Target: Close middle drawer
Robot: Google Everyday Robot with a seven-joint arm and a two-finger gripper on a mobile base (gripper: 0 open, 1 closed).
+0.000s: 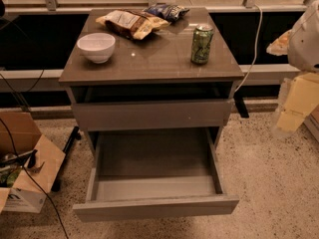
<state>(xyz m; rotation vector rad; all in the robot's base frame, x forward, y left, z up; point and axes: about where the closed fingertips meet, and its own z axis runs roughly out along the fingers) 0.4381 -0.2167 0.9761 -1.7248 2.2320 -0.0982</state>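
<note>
The middle drawer (155, 207) is pulled far out of the grey-brown cabinet (149, 63). Its slim plain front panel faces me at the bottom of the camera view, and its smooth grey interior (152, 158) holds nothing. Above it sits a drawer with a taller front (152, 114) bearing a tiny white speck; it stands nearly flush with the cabinet. My gripper (290, 117) hangs at the far right edge below the white arm (305, 39). It is to the right of the cabinet, well apart from the open drawer and touching nothing.
On the cabinet top stand a white bowl (96, 47), a green can (202, 44) and two snack bags (132, 23). An open cardboard box (22, 166) with cables sits on the floor at left. A white cable (256, 39) hangs at the right.
</note>
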